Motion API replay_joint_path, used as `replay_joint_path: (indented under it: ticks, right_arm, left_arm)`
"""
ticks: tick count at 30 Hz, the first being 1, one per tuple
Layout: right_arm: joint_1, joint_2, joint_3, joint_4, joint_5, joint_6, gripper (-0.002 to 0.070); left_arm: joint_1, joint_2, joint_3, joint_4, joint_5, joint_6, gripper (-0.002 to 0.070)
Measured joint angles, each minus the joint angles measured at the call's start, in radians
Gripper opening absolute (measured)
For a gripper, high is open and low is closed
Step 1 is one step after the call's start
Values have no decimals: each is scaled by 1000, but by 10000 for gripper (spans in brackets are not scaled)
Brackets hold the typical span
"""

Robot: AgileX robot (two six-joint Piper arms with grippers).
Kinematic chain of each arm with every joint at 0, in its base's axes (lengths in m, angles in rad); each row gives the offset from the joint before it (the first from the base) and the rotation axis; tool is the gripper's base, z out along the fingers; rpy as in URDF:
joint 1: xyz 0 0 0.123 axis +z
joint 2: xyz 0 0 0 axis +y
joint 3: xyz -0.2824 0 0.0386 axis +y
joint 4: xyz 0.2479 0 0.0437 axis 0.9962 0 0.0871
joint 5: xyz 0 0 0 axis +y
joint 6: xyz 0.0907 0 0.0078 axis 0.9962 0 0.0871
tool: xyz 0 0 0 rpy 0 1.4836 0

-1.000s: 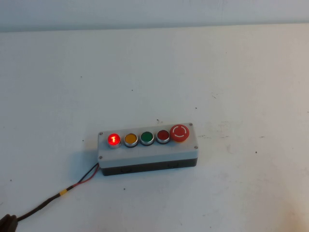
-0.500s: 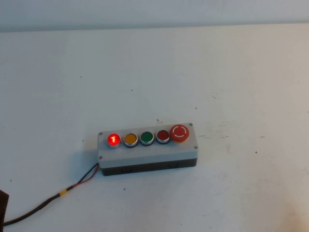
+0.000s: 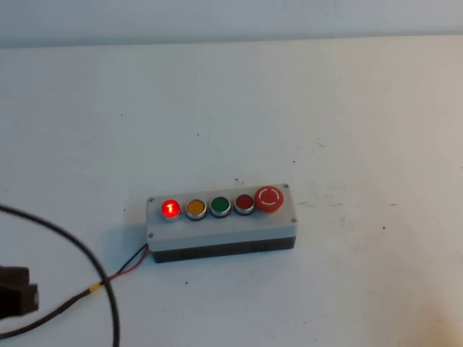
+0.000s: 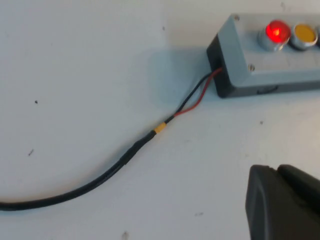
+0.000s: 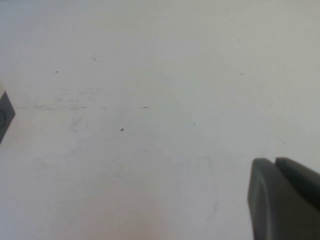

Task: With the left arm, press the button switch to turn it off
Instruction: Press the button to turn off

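Note:
The button switch [image 3: 170, 208] glows bright red at the left end of the grey box [image 3: 221, 225] in the high view. It also shows lit in the left wrist view [image 4: 275, 32]. The left arm [image 3: 16, 298] enters at the lower left edge, well short of the box, and trails a loose black cable [image 3: 87, 253]. My left gripper [image 4: 276, 169] is shut and empty, over bare table near the box's left end. My right gripper [image 5: 274, 161] is shut and empty over bare table; it does not show in the high view.
The box also carries a yellow button [image 3: 196, 208], a green button [image 3: 220, 206], a darker red button [image 3: 244, 202] and a big red mushroom button [image 3: 269, 198]. The box's lead [image 3: 94, 288], with a yellow band, runs to the lower left. A box corner [image 5: 4, 115] shows in the right wrist view.
The left arm has come further into view at the lower left, and its loose black cable now loops across the table there. The box and the lit button are unchanged.

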Motion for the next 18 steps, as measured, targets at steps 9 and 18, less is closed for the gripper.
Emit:
replay_joint_path:
  ticks: [9, 18]
  right_arm:
    - [0, 0, 0, 0, 0, 0, -16]
    - [0, 0, 0, 0, 0, 0, -16]
  left_arm:
    - [-32, 517, -358, -37, 147, 209, -3]
    - [-233, 861, -620, 10, 174, 224, -3]
